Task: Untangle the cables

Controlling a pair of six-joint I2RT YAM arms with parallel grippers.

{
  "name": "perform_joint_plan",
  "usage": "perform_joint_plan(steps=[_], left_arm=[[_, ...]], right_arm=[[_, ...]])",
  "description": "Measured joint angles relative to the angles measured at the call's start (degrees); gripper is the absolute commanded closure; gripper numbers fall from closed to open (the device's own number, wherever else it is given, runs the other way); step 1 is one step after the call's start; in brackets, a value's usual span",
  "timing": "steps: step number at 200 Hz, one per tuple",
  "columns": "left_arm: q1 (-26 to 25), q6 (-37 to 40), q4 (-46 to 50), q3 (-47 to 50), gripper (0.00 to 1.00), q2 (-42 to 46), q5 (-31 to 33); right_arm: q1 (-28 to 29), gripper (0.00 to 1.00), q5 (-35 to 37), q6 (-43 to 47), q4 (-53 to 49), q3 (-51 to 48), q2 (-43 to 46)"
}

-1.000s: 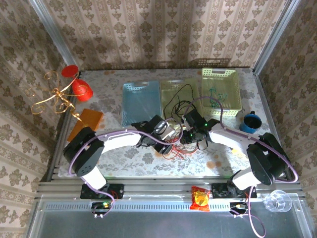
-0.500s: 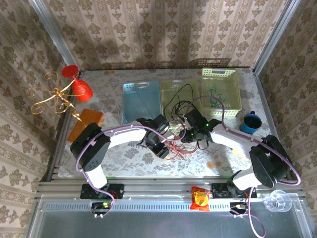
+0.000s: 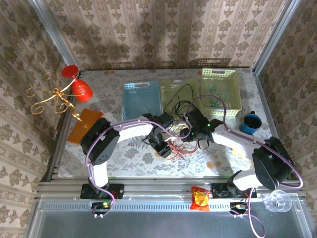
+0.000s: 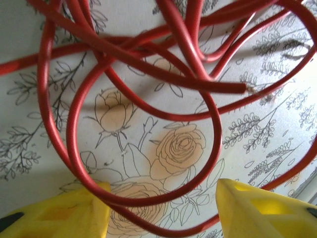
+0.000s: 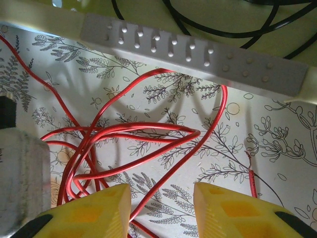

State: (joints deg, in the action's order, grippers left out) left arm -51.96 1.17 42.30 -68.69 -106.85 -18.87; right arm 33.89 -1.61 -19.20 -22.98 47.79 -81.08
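Cables (image 3: 176, 145) are lying in a loose knot on the floral worktop (image 3: 129, 156), near its middle, between the two arm heads. Red strands (image 4: 143, 202) are making up the near part of the knot, sprawling mostly left to right. Black strands (image 3: 174, 101) are running away from it toward the far side and looping over the yellow-green tray (image 3: 171, 85). Left tool (image 4: 161, 191) is hanging low over the red loops, its yellow fingers (image 4: 257, 213) spread wide and clamping nothing. One red loop is curving across the gap between them; whether it is touching either finger cannot be told. A cut red end (image 4: 243, 89) is pointing toward the right of the left wrist view, with bare wire showing at its tip. Right tool (image 5: 161, 191) is also spread, with nothing clamped. A red strand (image 5: 188, 153) is slanting down into the gap between its fingers. The flattened red loops above it are stretching side to side across the right wrist view. A grey perforated tray edge (image 5: 198, 54) is lying just beyond them, with black strands past it. A blue tray (image 3: 141, 99), a green basket (image 3: 220, 74) and a blue cup (image 3: 251, 122) are sitting along the far and right parts of the worktop.
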Motion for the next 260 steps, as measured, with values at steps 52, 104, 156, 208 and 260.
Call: perform_joint_plan(steps=[52,104,156,208,260], left_arm=[[-0.22,-0.2,1.07,-1.27,1.0,-0.33,1.92],[-1.64,0.68,-0.74,3.32,1.0,5.11,8.57],[-0.28,1.03,-5.51,7.21,1.0,18.23,8.63],[3.08,0.13,-10.62,8.24,1.0,23.98,8.31],[10.49,-4.15,-20.59,10.12,1.0,39.47,0.5]], right_arm=[[-0.37,0.6,0.66,0.02,0.0,-0.02,2.56],[-0.24,0.6,-1.57,0.48,0.57,-1.03,3.28],[1.51,0.59,-6.54,0.68,1.07,-5.38,3.19],[2.38,0.62,-2.95,-1.53,1.11,-6.29,0.02],[1.75,0.61,4.55,-5.57,0.09,-6.75,-2.21]])
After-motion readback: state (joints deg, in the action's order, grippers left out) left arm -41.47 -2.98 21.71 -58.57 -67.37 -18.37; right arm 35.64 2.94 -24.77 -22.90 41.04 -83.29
